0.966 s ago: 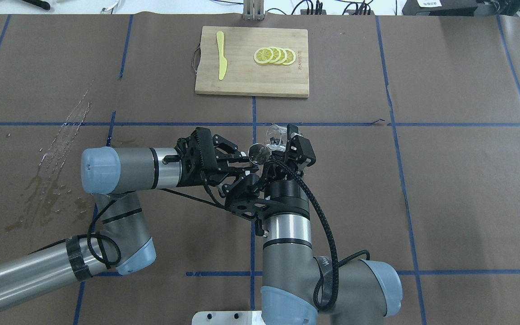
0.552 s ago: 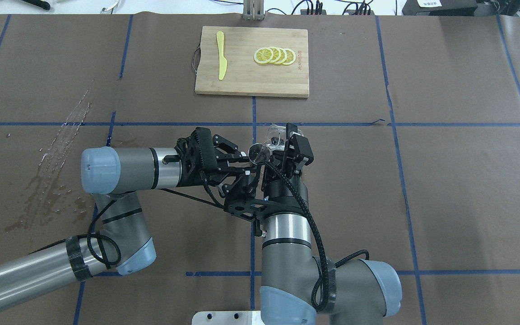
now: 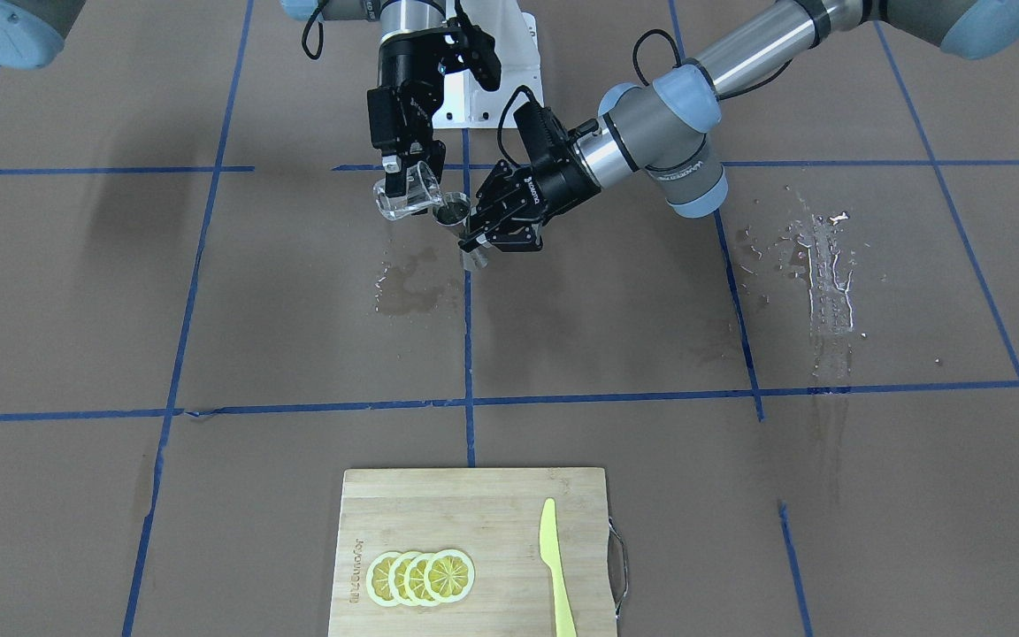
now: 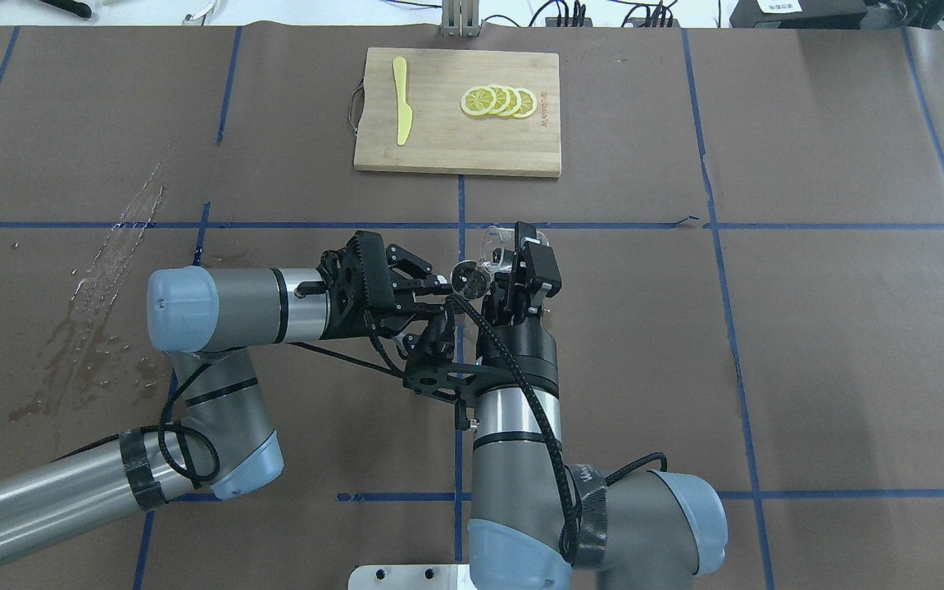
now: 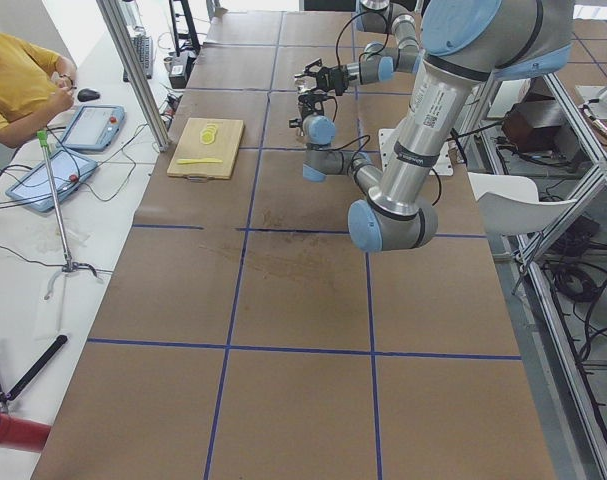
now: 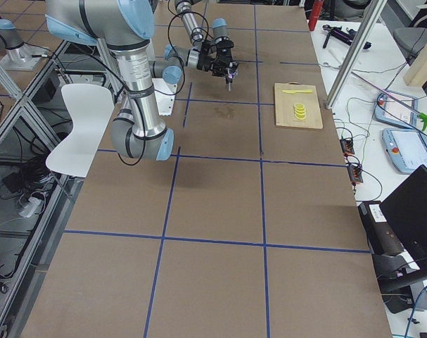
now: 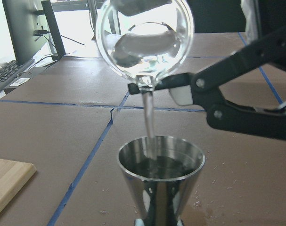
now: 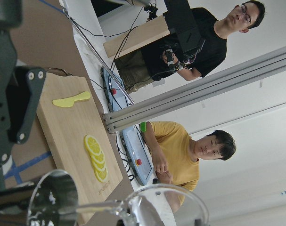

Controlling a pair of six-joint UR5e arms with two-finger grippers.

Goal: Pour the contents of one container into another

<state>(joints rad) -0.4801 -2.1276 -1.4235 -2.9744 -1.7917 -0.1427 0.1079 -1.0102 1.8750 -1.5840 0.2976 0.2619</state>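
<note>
Glass tumbler (image 7: 145,40) clamped by right hand (image 3: 403,180), tipped over jigger (image 7: 160,184) clamped by left hand (image 3: 474,235)

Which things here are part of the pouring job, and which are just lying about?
In the job: glass, tilted in the right gripper; jigger, held by the left gripper.
Lying about: board; lemon slices; knife.

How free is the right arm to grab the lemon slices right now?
Probably not: the right hand is busy, shut on the glass tumbler pouring into the jigger. The path to the lemon slices looks open, though.
</note>
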